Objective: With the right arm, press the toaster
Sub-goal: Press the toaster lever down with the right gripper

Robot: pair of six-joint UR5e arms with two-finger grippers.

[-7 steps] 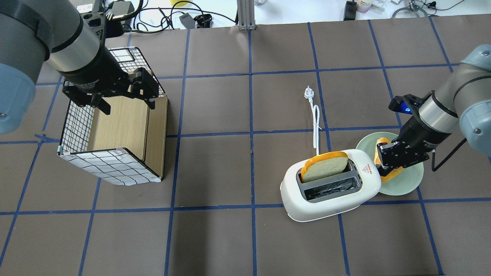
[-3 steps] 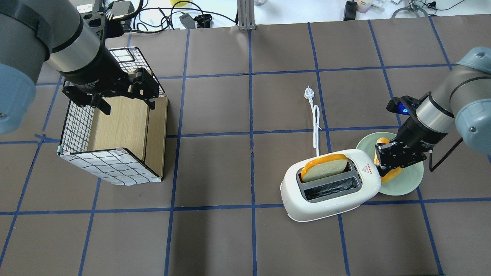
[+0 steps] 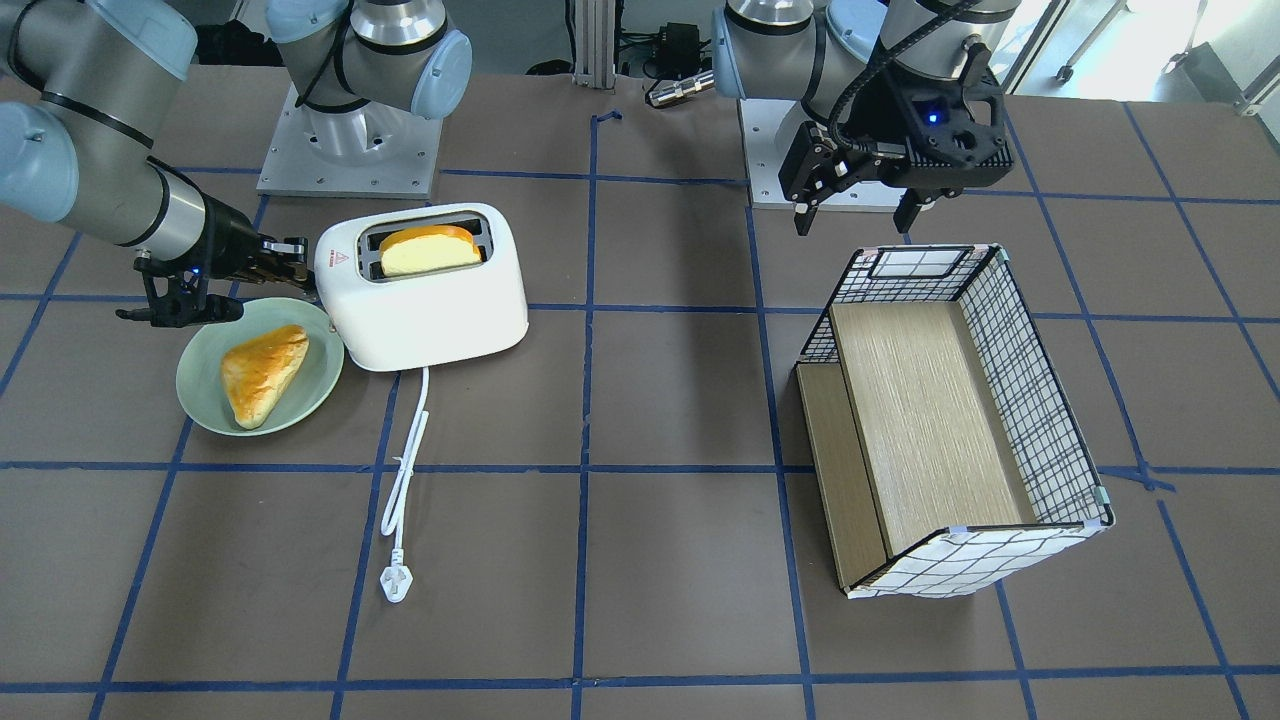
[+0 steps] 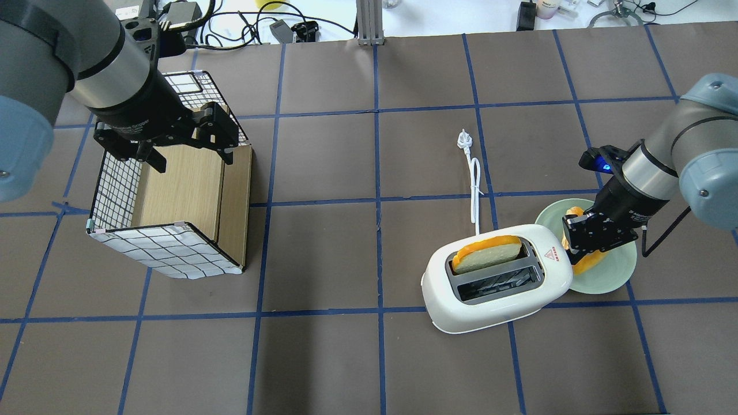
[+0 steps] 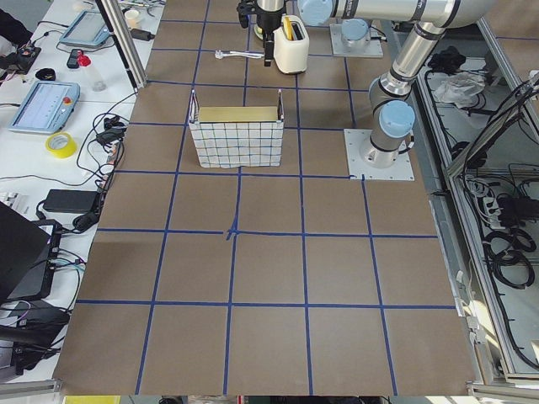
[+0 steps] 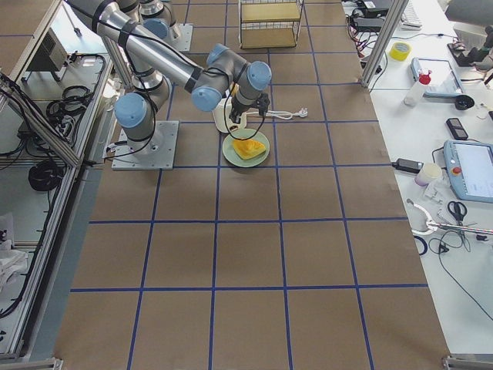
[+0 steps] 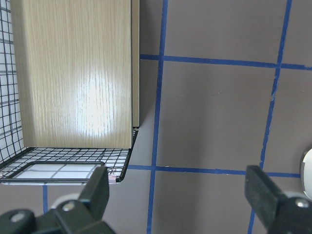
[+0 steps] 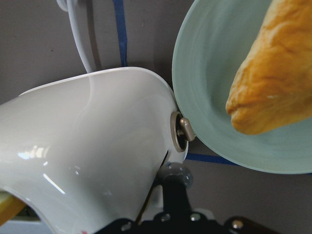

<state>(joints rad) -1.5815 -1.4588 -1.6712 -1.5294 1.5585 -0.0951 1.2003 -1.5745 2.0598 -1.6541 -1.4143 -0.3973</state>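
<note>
The white toaster (image 4: 501, 300) stands right of centre on the table, with a slice of bread (image 4: 490, 256) sunk partly into its far slot. It also shows in the front view (image 3: 430, 320) and the right wrist view (image 8: 87, 146). My right gripper (image 4: 573, 248) is shut and low at the toaster's right end, over the edge of a green plate (image 4: 617, 276). In the right wrist view its fingertips (image 8: 173, 187) rest on the end lever, below a small round knob (image 8: 183, 129). My left gripper (image 4: 193, 161) is open and empty, hovering above the wire basket (image 4: 167, 253).
A golden pastry (image 3: 262, 370) lies on the green plate (image 3: 200, 390), whose rim touches the toaster's end. The toaster's white cord and plug (image 4: 475, 190) trail away across the table. The basket (image 3: 1040, 400) with a wooden insert stands at the far left.
My right gripper has moved down at the toaster's end, and the bread slice has sunk lower into the slot. The left arm has not moved.
</note>
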